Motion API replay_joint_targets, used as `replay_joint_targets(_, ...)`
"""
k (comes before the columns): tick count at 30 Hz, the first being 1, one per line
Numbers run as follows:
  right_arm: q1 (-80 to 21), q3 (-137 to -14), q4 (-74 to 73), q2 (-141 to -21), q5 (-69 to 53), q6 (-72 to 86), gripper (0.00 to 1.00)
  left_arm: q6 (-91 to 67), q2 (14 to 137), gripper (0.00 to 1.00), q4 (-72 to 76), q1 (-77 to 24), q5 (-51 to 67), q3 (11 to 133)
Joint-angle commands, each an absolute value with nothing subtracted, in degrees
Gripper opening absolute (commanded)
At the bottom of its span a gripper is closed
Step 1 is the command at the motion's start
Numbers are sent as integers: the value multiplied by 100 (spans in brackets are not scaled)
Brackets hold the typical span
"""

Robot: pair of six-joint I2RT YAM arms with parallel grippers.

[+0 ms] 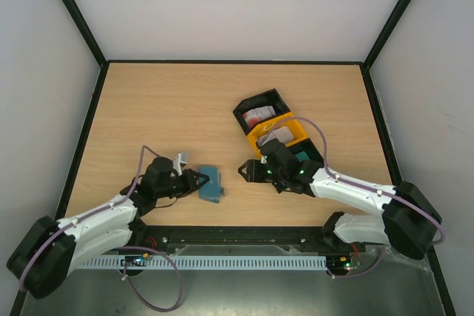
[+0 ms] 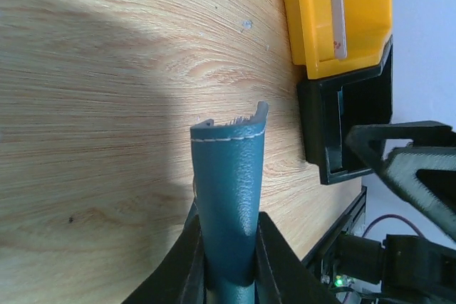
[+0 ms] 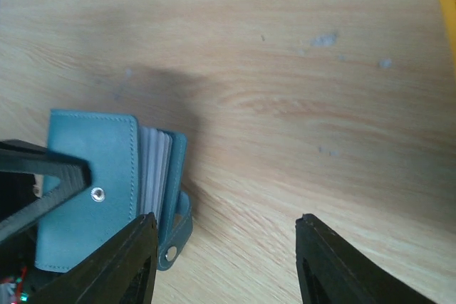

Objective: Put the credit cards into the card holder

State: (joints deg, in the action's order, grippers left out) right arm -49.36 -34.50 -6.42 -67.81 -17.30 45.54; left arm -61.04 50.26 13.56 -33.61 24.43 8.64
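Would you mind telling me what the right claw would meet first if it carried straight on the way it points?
Probably the light wooden tabletop: the open right claw frames bare wood, with the teal folding card holder off to its side. Depth is unclear.

Open tabletop (image 1: 185,101) behind card holder (image 1: 211,184), bins (image 1: 270,127) right

My left arm (image 1: 96,221) at seven o'clock, right arm (image 1: 355,192) at four: white links, black joints, purple cables (image 1: 159,297); left gripper (image 1: 203,180), right gripper (image 1: 244,172) black.

Left end effector (image 1: 198,180) clamped — right one (image 1: 243,172) agape
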Motion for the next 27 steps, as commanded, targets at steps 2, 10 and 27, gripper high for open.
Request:
replay_joint_targets(2,-5419,-3559,-923,-7286,-1429,4532,55,-6151,5782,13,2481,-3834,1656,1022)
replay_joint_targets(10,-6129,-3863,-1059,-7920,-958,4678,59,-5844,6038,41,1270,-4388,1029,1374)
replay_joint_targets(27,-7141,-5168,-2066,-9234,206,4511,60,-5963,5486,59,-1256,-4904,100,1725)
